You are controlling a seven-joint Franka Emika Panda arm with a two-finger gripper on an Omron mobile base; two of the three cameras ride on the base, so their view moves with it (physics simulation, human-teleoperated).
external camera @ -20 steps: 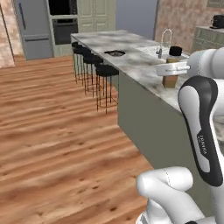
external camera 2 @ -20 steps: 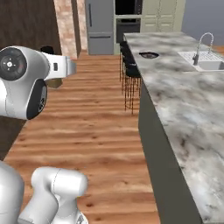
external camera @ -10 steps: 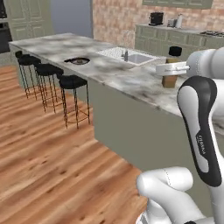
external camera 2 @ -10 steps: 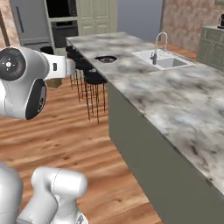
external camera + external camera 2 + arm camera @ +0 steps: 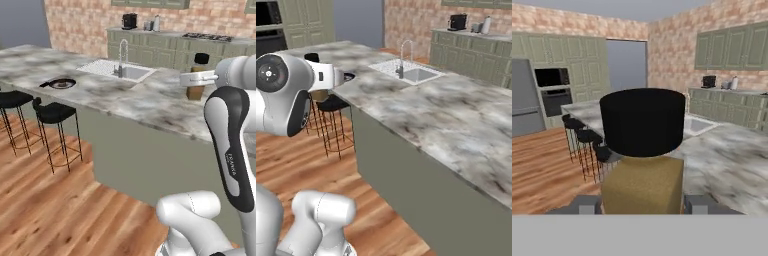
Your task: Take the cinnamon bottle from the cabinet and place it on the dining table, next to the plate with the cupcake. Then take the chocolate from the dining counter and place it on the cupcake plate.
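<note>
Fingers grip cinnamon bottle mid-carry near marble tabletop; next: reach cupcake plate, set bottle beside it.

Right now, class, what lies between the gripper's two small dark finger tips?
In the hand view, the brown cinnamon bottle with the black cap stands between the finger tips, held by the gripper.
</note>
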